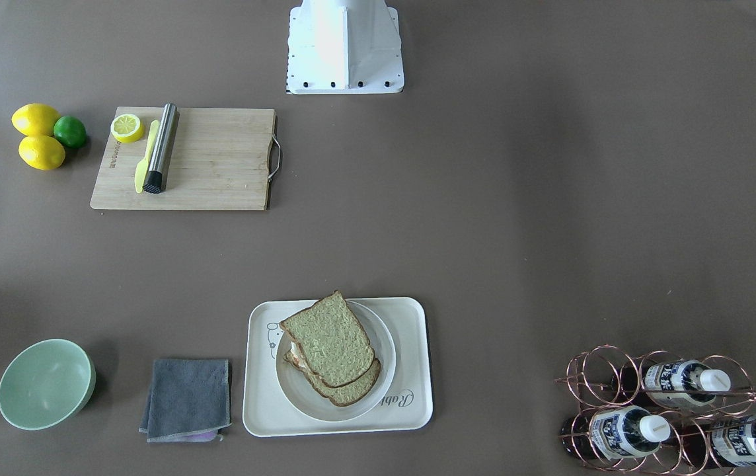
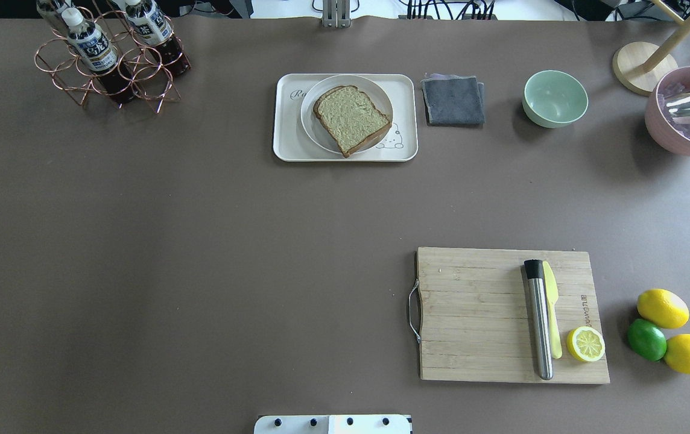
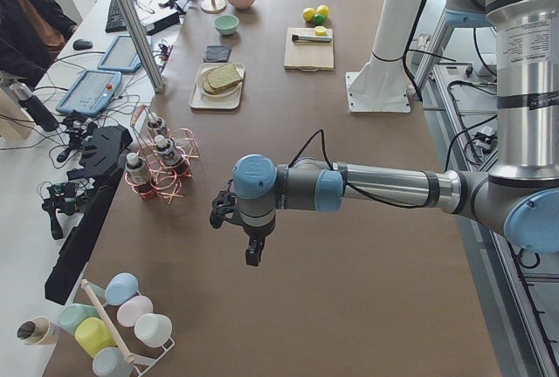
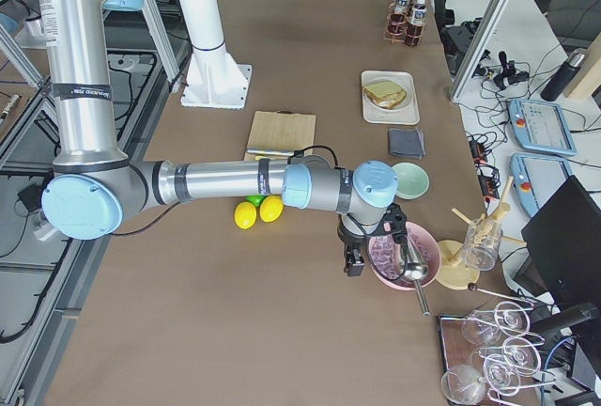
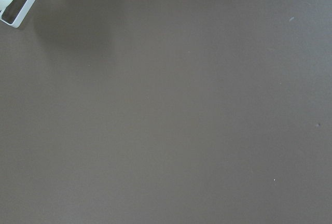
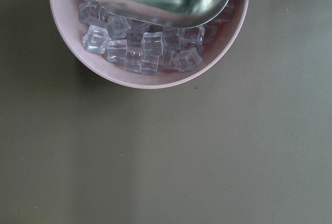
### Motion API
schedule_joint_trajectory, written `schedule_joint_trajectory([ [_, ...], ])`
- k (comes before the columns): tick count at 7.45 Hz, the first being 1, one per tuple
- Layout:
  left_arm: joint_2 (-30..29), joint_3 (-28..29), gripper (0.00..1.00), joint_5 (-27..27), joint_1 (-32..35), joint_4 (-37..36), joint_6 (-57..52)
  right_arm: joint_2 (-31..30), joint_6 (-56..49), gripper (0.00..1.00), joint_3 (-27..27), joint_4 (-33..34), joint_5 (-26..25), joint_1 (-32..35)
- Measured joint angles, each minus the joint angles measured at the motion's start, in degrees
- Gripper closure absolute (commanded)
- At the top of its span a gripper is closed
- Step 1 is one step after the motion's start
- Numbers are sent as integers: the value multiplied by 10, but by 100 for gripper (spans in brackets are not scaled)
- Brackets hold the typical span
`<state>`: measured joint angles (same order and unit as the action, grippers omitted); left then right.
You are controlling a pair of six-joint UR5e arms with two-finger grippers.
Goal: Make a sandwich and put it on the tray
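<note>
The sandwich [image 1: 330, 346], two slices of brown-crusted bread with a bit of white egg at the edge, lies on its round white plate [image 1: 387, 354]. The plate stands on the cream tray [image 1: 414, 410] with the bear drawing. The sandwich also shows in the overhead view [image 2: 351, 116]. My left gripper [image 3: 251, 253] hangs above bare table far from the tray, seen only in the exterior left view. My right gripper [image 4: 354, 263] hangs beside the pink ice bowl [image 4: 402, 256], seen only in the exterior right view. I cannot tell whether either is open or shut.
A wooden cutting board [image 2: 477, 313] carries a steel muddler [image 2: 539, 319], a yellow knife and a half lemon [image 2: 585, 344]. Two lemons and a lime [image 2: 646, 339] lie beside it. A grey cloth [image 2: 453, 100], a green bowl [image 2: 555, 98] and a copper bottle rack [image 2: 110, 60] stand along the far edge.
</note>
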<state>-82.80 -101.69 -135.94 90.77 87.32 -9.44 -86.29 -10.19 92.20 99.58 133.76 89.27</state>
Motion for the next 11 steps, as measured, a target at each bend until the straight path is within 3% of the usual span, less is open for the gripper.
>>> schedule_joint_trajectory([
  [11, -22, 5, 2, -1, -1, 1, 0, 4, 0, 0, 1, -1, 0, 0],
])
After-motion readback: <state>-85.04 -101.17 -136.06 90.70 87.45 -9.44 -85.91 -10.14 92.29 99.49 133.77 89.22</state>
